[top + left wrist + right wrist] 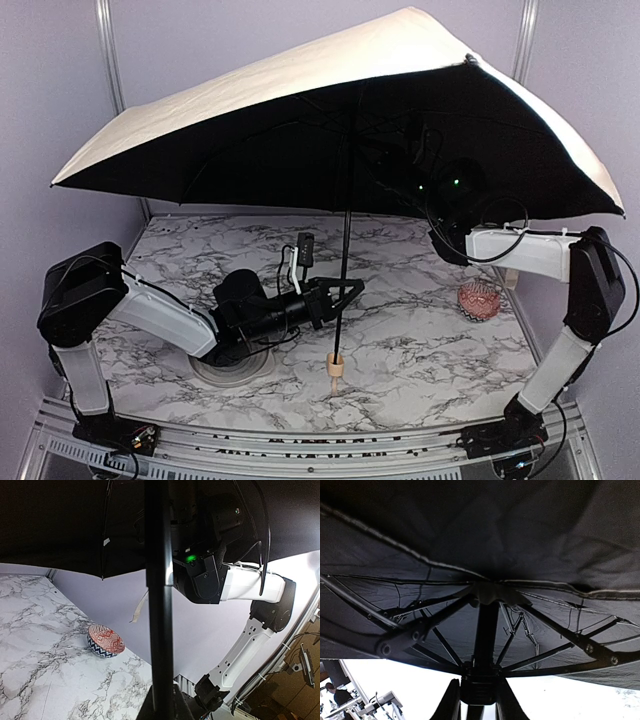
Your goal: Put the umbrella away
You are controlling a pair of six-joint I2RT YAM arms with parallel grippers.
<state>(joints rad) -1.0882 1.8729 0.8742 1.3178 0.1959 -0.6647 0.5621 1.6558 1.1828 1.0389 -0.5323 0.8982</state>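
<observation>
The umbrella (300,80) is open, cream outside and black inside, and stands upright over the table. Its thin black shaft (343,250) runs down to the small tan handle (335,364), which is at the table top. My left gripper (345,290) is shut on the shaft low down; in the left wrist view the shaft (159,605) rises between its fingers (187,707). My right gripper (477,702) is up under the canopy, its jaws closed on either side of the black runner (478,685) below the ribs. In the top view it shows dimly against the canopy's black underside.
A red-patterned bowl (478,298) sits at the right of the marble table and also shows in the left wrist view (105,640). A round pale disc (235,368) lies under my left arm. The canopy spans almost the whole cell between the lilac walls.
</observation>
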